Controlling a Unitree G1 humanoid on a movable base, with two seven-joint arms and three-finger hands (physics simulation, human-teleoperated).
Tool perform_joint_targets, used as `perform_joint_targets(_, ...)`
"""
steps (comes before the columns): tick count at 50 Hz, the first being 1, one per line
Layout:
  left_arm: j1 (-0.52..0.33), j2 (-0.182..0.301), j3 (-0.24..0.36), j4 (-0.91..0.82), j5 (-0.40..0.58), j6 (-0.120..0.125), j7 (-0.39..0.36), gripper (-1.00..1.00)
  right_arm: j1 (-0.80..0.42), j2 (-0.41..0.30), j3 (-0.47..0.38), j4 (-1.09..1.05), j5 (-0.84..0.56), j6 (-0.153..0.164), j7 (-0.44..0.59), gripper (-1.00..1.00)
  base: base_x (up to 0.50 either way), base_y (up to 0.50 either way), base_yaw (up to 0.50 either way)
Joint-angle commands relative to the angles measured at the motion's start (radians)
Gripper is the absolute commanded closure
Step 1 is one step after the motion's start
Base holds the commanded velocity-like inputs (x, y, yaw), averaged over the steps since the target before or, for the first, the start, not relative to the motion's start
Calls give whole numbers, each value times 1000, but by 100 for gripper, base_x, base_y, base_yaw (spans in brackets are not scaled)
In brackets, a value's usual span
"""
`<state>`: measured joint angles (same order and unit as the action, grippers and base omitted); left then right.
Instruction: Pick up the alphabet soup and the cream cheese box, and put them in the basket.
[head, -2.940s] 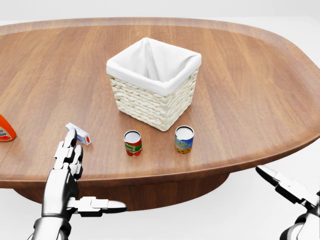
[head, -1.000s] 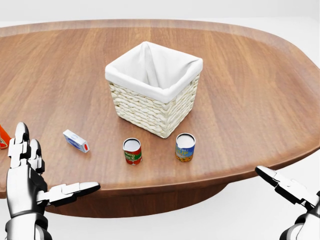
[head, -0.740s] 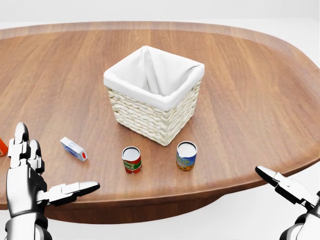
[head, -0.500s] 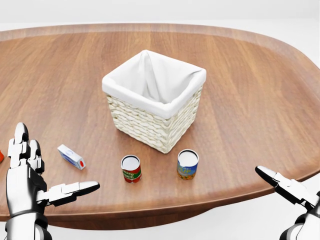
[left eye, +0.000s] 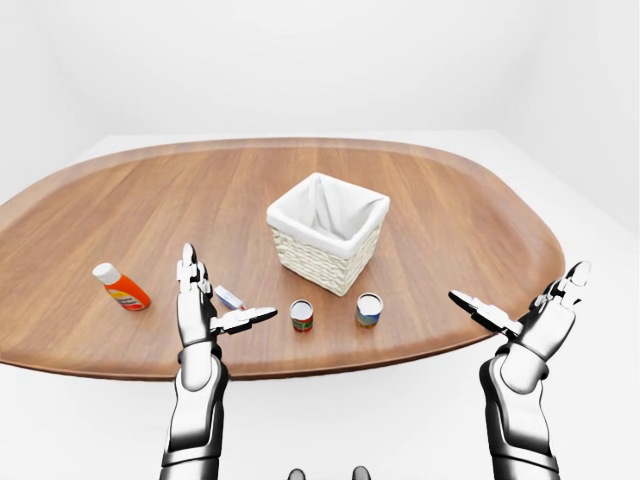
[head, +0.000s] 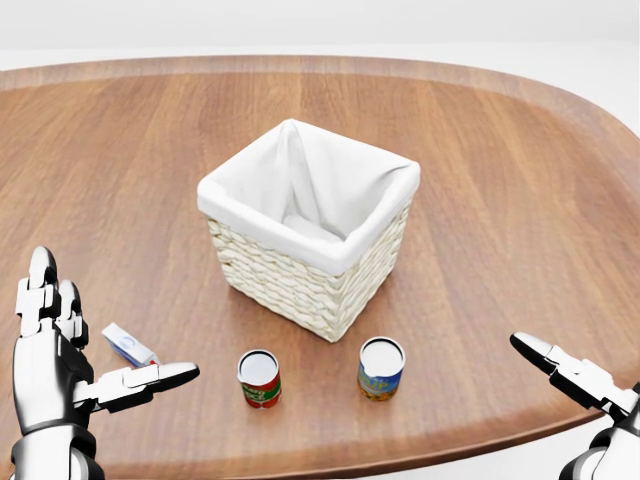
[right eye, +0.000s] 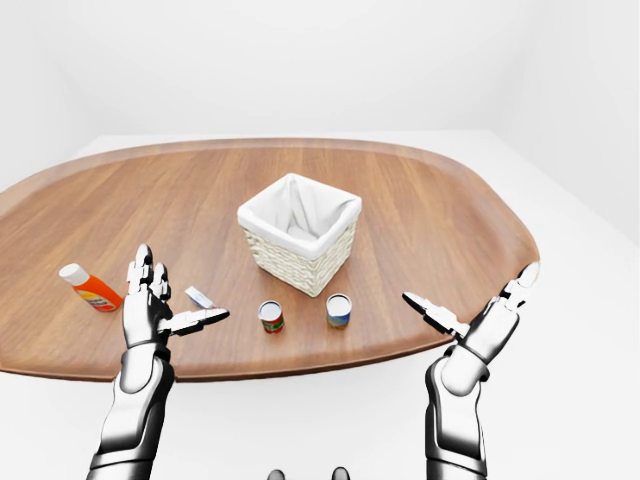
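Closest to the camera, both hands are just hanging at the near edge of the counter (head: 520, 150) with nothing in them: the left hand (head: 60, 375) is raised at the lower left of the head view, fingers spread wide and thumb poking out to the right, and the right hand (left eye: 530, 320) is splayed the same way off the counter's right edge, palm up-ish. Right beside the left thumb sits the cream cheese box (head: 128, 346), lying flat on the wood, partly hidden by the hand. A bit to its right is the tomato sauce (head: 259, 379), the red-labelled can, standing upright, and next to that, apart from it, the alphabet soup, a second can (head: 381, 368) with a blue and yellow label, also upright. Just above the two cans is the basket (head: 310, 235), wicker with a white cloth liner, turned corner-on, nothing visible inside. Way off to the left in the left-eye view an orange bottle (left eye: 120, 287) stands upright.
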<state>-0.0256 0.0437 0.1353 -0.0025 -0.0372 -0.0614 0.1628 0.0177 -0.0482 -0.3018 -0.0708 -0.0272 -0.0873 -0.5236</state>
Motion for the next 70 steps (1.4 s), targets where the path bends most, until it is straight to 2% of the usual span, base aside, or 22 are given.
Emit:
perform_joint_targets(1,-3,1,1,14,1,-10,3,-100,-1,-1,-1,8,-1,0,0,-100,20,0,0)
perform_joint_targets(4,0,1,-1,2,2,0,4,-100,-1,0,0,5,-2,0,0,-100,20,0,0)
perform_joint_targets(8,-3,1,0,10,3,-5,5,-100,-1,0,1,4,-2,0,0,-100,20,0,0)
perform_joint_targets(10,1,0,-1,-7,6,7,9,-100,0,0,1,-2,-3,0,0,-100,20,0,0)
perform_joint_targets(20,-6,2,3,16,11,-14,14,-100,-3,-2,-1,6,1,0,0,-100,20,0,0)
perform_joint_targets(21,4,0,0,-12,9,5,13,-100,0,-1,-1,0,2,0,0,-100,20,0,0)
perform_joint_targets(24,1,1,2,1,5,-5,9,-100,1,0,-1,0,1,0,0,-100,20,0,0)
perform_joint_targets(30,1,0,1,-1,5,-1,8,-100,0,-1,-2,1,3,0,0,-100,20,0,0)
perform_joint_targets(38,-5,2,2,19,2,-17,5,-100,-1,-1,-2,5,3,0,0,-100,20,0,0)
perform_joint_targets(42,-1,2,0,9,3,-11,6,-100,1,-1,-2,1,3,0,0,-100,20,0,0)
perform_joint_targets(45,7,0,-2,-14,5,5,7,-100,2,-1,-2,-1,4,0,0,-100,20,0,0)
perform_joint_targets(46,4,0,-2,-5,5,-2,7,-100,1,-1,-3,2,4,0,0,-100,20,0,0)
perform_joint_targets(48,6,-1,-2,-13,6,3,7,-100,1,0,-2,-1,3,0,0,-100,20,0,0)
perform_joint_targets(51,-2,1,1,12,11,-13,12,-100,-1,0,-2,5,2,0,0,-100,20,0,0)
perform_joint_targets(53,5,-1,-1,-12,9,5,12,-100,-2,-1,-1,5,3,0,0,-100,20,0,0)
perform_joint_targets(55,-2,1,0,9,10,-9,11,-100,-1,0,-1,0,4,0,0,-100,20,0,0)
perform_joint_targets(59,-4,2,0,16,12,-12,10,-100,-1,-1,-2,5,4,0,0,-100,20,0,0)
perform_joint_targets(62,0,2,-1,5,13,-3,11,-100,0,0,-1,-2,4,0,0,-100,20,0,0)
perform_joint_targets(65,-6,3,1,22,13,-15,10,-100,0,0,-1,-1,3,0,0,-100,20,0,0)
perform_joint_targets(67,0,2,-1,6,13,-4,10,-100,0,0,-1,1,4,0,0,-100,20,0,0)
perform_joint_targets(69,-4,3,1,18,12,-12,9,-100,1,0,-1,-1,3,0,0,-100,20,0,0)
perform_joint_targets(70,-1,2,0,6,12,-4,10,-100,1,1,-1,-4,6,0,0,-100,20,0,0)
